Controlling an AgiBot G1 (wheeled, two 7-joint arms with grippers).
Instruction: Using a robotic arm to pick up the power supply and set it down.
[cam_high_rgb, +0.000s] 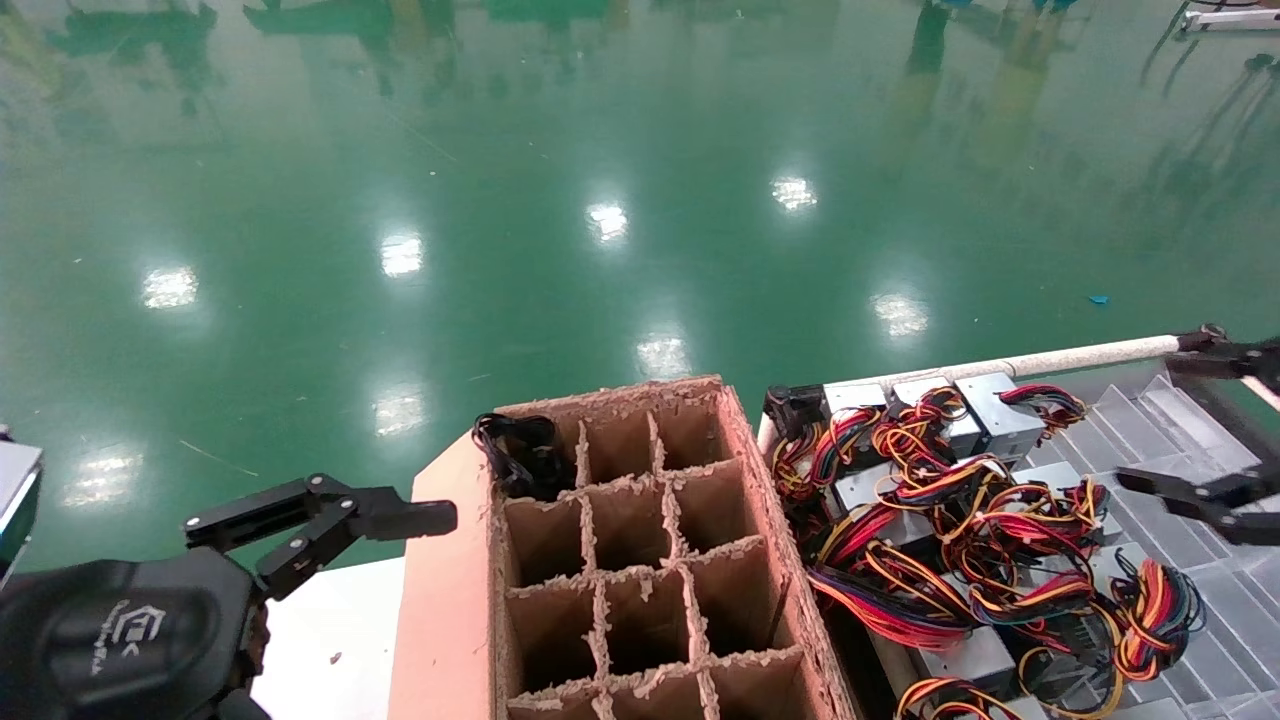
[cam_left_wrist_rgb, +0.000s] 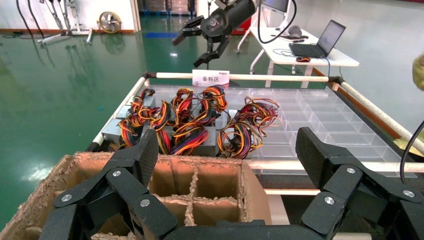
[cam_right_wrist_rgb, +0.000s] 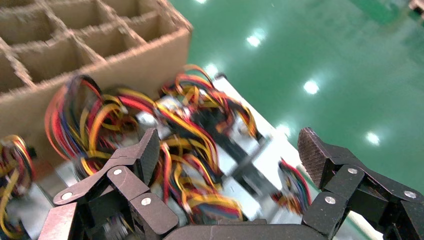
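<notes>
A pile of grey boxes with tangled red, orange, yellow and black wires fills the left part of a tray (cam_high_rgb: 1190, 590). The power supply (cam_high_rgb: 1000, 412) lies at the pile's far right corner by the tray's white rail, its wires (cam_high_rgb: 1045, 402) gathered in a tight bundle. In the right wrist view the power supply (cam_right_wrist_rgb: 257, 167) shows blurred between the fingers and below them. My right gripper (cam_high_rgb: 1200, 430) (cam_right_wrist_rgb: 230, 155) hangs open above the tray, just right of it, holding nothing. My left gripper (cam_high_rgb: 320, 520) (cam_left_wrist_rgb: 225, 155) is open and empty, left of the cardboard box.
A brown cardboard box (cam_high_rgb: 640, 560) (cam_left_wrist_rgb: 200, 185) with a grid of cells stands between the arms; a black cable coil (cam_high_rgb: 520, 455) sits in its far left cell. The tray's right part is bare clear compartments (cam_left_wrist_rgb: 325, 120). Beyond lies green floor (cam_high_rgb: 600, 150).
</notes>
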